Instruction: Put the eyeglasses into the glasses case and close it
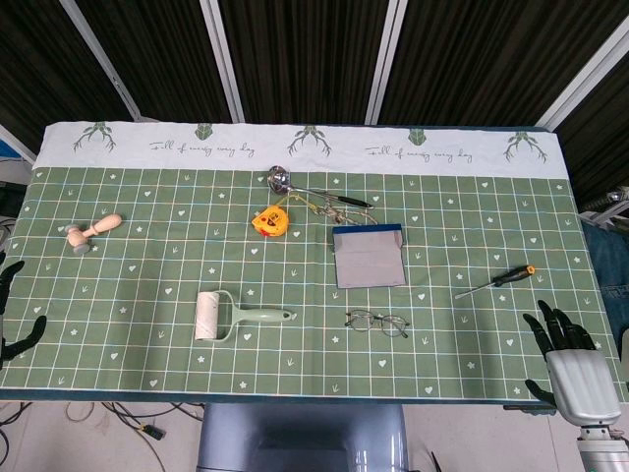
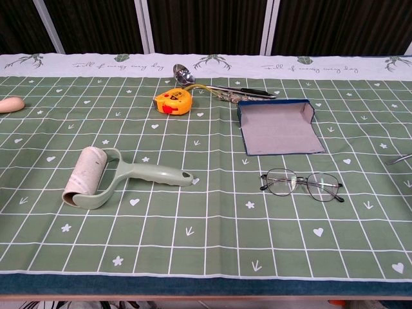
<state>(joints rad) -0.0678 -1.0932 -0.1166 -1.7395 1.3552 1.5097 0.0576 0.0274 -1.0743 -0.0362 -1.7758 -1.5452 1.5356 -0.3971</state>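
Note:
Thin-rimmed eyeglasses lie folded open on the green cloth, near the front of the table, right of centre. Just behind them sits the blue glasses case, its grey flap lying flat toward me and its box part at the back. My right hand hovers at the table's front right corner, fingers spread, holding nothing. My left hand shows only partly at the far left edge, fingers apart and empty. Neither hand appears in the chest view.
A lint roller lies front left. A yellow tape measure sits left of the case, a ladle and a corded chain behind it. A screwdriver lies to the right, a wooden mallet far left.

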